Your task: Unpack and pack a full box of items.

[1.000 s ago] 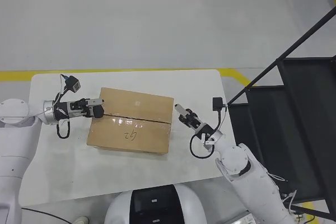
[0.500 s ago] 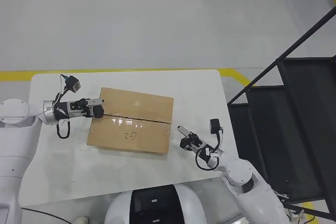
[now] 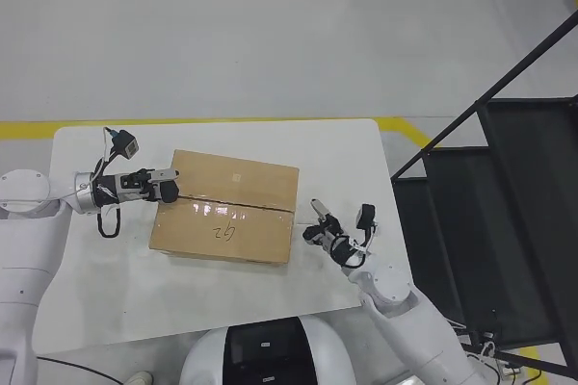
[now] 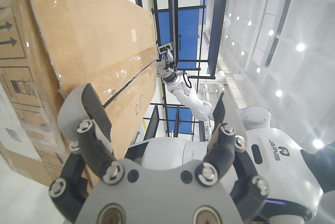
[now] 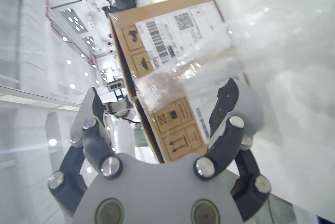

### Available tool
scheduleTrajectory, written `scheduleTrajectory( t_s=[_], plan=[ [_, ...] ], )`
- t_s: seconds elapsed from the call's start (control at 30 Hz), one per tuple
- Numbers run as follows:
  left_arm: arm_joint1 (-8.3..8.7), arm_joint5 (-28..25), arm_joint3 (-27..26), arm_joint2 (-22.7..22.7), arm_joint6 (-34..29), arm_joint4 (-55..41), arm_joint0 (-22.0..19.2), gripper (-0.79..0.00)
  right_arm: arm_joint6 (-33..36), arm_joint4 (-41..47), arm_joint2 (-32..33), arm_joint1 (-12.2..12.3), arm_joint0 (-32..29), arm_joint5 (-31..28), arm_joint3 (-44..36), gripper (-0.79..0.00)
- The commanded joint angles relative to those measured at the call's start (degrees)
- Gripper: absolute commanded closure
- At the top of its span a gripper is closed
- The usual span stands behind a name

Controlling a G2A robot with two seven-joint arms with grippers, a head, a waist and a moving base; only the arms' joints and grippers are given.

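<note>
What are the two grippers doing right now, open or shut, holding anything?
Left gripper: open, holding nothing, at one end of the cardboard box.
Right gripper: open, holding nothing, by the opposite end.

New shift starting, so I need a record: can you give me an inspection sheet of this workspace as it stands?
Surface: white table, carrying one box.
Job's things: cardboard box, closed, tape seam along its top.
Clutter: nothing seen.
Grippers: left gripper open at the box's left end; right gripper open beside its right end.
Cables: black cable loop at the left wrist; another cable by the right wrist.
Surroundings: black metal shelf rack right of the table; yellow floor line behind it.
</note>
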Motion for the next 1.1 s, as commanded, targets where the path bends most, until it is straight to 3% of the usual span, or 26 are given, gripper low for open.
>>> scheduleTrajectory(
  t_s=[0.0,0.17,0.43,0.73,1.07],
  plan=[
    [0.00,0.00,0.00,0.00,0.00,0.00,0.00,-0.785,-1.23,1.41,-0.38,-0.36,0.76,-2.21,0.91,-0.785],
    [0.00,0.00,0.00,0.00,0.00,0.00,0.00,-0.785,-2.31,1.65,-0.70,-0.86,1.36,-6.20,1.74,-0.785],
    [0.00,0.00,0.00,0.00,0.00,0.00,0.00,-0.785,0.26,2.50,1.27,-0.81,-1.80,-12.96,-3.28,-0.785],
    [0.00,0.00,0.00,0.00,0.00,0.00,0.00,-0.785,3.53,1.21,0.50,-1.07,-0.85,-13.15,-5.92,-0.785],
    [0.00,0.00,0.00,0.00,0.00,0.00,0.00,-0.785,4.35,-6.84,-2.44,-1.63,3.25,-10.69,-4.84,-0.785]
  ],
)
